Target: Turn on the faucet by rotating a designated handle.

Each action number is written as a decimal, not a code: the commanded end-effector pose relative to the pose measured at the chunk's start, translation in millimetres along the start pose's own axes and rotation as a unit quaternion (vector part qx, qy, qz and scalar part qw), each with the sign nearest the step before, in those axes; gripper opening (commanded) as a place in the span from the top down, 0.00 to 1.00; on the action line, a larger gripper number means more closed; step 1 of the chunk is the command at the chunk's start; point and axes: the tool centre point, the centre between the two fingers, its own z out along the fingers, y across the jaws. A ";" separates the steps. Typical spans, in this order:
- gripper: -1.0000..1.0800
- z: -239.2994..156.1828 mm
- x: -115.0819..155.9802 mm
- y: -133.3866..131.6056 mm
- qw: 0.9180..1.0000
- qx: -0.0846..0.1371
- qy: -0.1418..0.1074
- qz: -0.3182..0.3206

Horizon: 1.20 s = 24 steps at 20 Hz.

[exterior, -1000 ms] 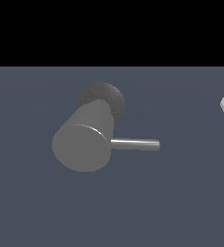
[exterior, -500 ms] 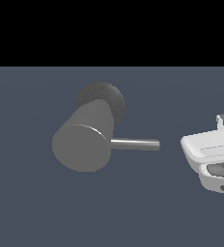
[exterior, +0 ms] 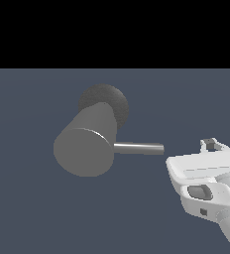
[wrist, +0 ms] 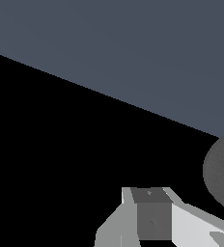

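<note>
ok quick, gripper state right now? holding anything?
White robot gripper: holding nothing, clear of the thin shiny grey metal handle rod and the thick matte grey faucet cylinder; open or shut cannot be told, fingers mostly hidden.

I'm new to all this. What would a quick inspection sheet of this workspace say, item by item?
Surface: plain dark blue-grey floor.
Job's things: faucet, a thick grey cylinder on a darker round base; handle, a thin rod pointing toward the exterior view's right.
Clutter: nothing seen.
Grippers: white gripper at the exterior view's lower right, apart from the handle's tip; open or shut cannot be told.
Cables: nothing seen.
Surroundings: black void beyond the floor.
</note>
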 end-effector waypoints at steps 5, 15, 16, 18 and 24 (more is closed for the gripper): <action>1.00 -5.5 1.9 22.4 0.999 -0.014 0.016 0.034; 1.00 -1.6 -2.4 50.7 0.998 -0.035 0.010 0.047; 1.00 -1.8 -1.9 52.8 0.998 -0.037 0.011 0.048; 1.00 -3.3 -0.3 57.9 0.998 -0.040 0.016 0.052; 1.00 -11.9 5.9 68.6 0.996 -0.042 0.031 0.070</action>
